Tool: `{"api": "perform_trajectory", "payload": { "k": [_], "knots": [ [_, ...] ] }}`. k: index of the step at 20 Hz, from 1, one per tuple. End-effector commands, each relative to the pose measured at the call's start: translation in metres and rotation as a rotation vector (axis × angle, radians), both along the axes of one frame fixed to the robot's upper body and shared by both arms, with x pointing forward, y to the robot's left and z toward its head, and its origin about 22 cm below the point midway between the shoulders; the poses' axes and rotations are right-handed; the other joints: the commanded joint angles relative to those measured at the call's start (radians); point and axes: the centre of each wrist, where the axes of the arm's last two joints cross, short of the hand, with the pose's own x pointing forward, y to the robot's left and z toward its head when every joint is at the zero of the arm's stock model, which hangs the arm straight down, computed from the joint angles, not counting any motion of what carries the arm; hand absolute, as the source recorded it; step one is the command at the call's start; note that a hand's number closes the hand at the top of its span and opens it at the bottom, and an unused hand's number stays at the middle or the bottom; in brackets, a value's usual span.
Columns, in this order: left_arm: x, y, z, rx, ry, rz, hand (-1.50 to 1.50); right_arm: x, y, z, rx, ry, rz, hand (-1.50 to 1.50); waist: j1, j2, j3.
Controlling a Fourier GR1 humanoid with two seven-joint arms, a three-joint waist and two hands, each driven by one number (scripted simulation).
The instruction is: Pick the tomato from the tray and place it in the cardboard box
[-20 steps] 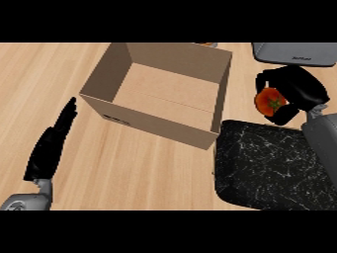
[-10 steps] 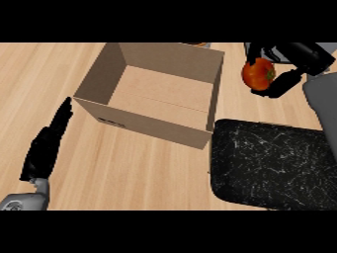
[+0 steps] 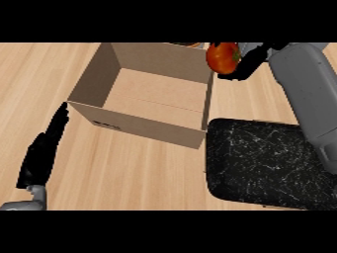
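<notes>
Tomato [image 3: 222,57] carried leftward from the tray [image 3: 273,168] — now beside the cardboard box [image 3: 145,94] rim.

My right hand [image 3: 245,62] fingers curl around it; next I move over the opening and release — left hand [image 3: 45,148] rests flat.

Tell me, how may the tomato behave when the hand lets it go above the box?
The tomato looks round and smooth, so it would probably roll on the cardboard box floor. The tall walls should likely stop it. The right hand curls round it.
</notes>
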Motion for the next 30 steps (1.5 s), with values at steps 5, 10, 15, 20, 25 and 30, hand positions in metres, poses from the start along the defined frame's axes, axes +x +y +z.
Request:
{"api": "perform_trajectory", "payload": {
  "k": [5, 10, 15, 20, 25, 30],
  "knots": [
    [-0.012, 0.014, -0.002, 0.004, 0.0, 0.016, 0.0, 0.001, 0.099, 0.021, -0.05, 0.037, 0.005, 1.5, -0.002, -0.002, -0.001],
    [-0.003, 0.019, 0.005, -0.002, 0.004, -0.009, 0.0, -0.007, 0.145, -0.001, -0.108, 0.055, 0.021, 1.5, -0.001, 0.0, -0.001],
    [0.0, 0.001, 0.003, 0.005, -0.017, -0.018, 0.0, -0.009, 0.152, -0.034, -0.168, 0.089, -0.009, 1.5, 0.035, 0.011, -0.001],
    [0.019, -0.003, -0.006, 0.018, -0.016, -0.047, 0.0, -0.011, 0.154, -0.049, -0.247, 0.092, -0.072, 1.5, 0.044, 0.013, -0.002],
    [0.018, -0.022, 0.009, -0.011, -0.01, -0.082, 0.0, -0.011, 0.146, -0.066, -0.238, 0.203, -0.134, -1.5, 0.079, 0.02, -0.001],
    [0.014, -0.028, 0.002, -0.006, -0.019, -0.082, 0.0, -0.011, 0.146, -0.065, -0.115, 0.257, -0.131, -1.5, 0.099, 0.022, -0.001]
  ]
}}
